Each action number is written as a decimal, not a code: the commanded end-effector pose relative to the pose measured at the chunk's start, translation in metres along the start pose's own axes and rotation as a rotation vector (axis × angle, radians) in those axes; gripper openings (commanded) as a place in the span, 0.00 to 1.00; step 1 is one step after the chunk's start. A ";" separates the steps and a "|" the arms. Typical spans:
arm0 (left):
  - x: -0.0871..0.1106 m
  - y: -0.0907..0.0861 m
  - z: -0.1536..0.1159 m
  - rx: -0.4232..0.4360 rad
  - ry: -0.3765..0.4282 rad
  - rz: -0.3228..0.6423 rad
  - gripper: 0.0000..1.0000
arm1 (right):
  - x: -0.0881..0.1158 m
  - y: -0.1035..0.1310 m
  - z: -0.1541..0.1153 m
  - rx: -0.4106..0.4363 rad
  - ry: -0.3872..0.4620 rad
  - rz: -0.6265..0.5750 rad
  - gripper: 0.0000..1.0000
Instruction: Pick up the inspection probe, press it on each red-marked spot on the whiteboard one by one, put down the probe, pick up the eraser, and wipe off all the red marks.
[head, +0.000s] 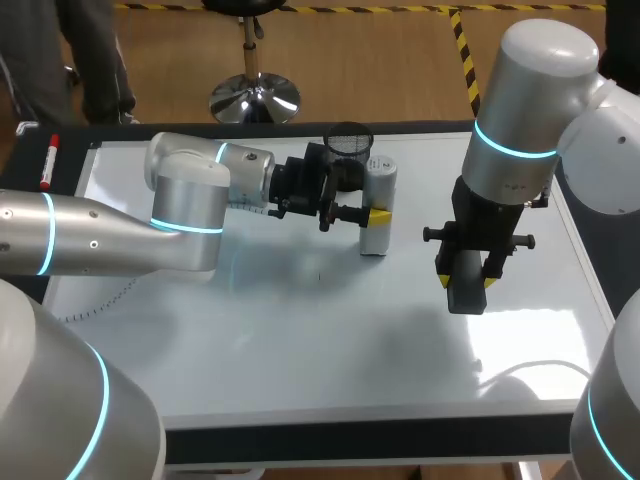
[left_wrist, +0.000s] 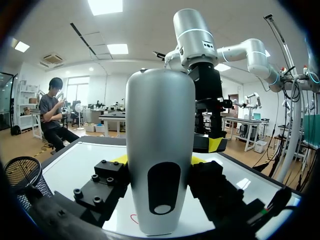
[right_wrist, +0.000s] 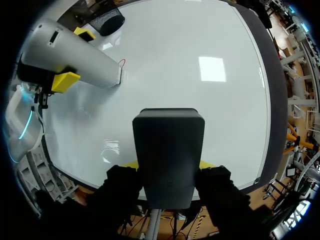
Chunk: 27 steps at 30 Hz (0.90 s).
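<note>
The left claw (head: 374, 216) clamps the upright probe (head: 378, 185), foot pressed at a red mark (right_wrist: 121, 63) on the whiteboard (head: 300, 330) beneath it, while the right claw (head: 467, 281) grips the eraser (head: 464, 296) over the board; I reckon probing is in hand, and next the probe must lift cleanly.

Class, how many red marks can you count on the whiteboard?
1: a small red mark on the whiteboard, right at the tip of the probe. Others may be hidden under the probe.
</note>
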<state>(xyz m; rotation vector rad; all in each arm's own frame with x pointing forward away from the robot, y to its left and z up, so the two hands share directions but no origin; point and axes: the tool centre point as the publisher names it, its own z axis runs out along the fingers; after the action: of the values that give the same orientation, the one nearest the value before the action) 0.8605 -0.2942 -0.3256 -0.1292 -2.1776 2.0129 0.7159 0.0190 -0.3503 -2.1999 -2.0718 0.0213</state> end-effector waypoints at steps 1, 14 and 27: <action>0.001 0.002 0.001 -0.003 -0.005 0.001 0.00 | -0.001 0.000 -0.001 -0.001 0.001 -0.002 0.00; 0.005 -0.009 0.002 0.009 -0.011 0.015 0.00 | -0.001 0.000 -0.001 -0.001 0.001 -0.002 0.00; 0.002 -0.030 -0.008 0.018 -0.020 0.026 0.00 | -0.001 0.000 -0.001 -0.001 0.001 -0.002 0.00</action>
<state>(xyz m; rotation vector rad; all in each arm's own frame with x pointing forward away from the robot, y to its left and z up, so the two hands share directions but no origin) 0.8632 -0.2921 -0.3001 -0.1411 -2.1709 2.0609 0.7159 0.0189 -0.3503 -2.2000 -2.0717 0.0212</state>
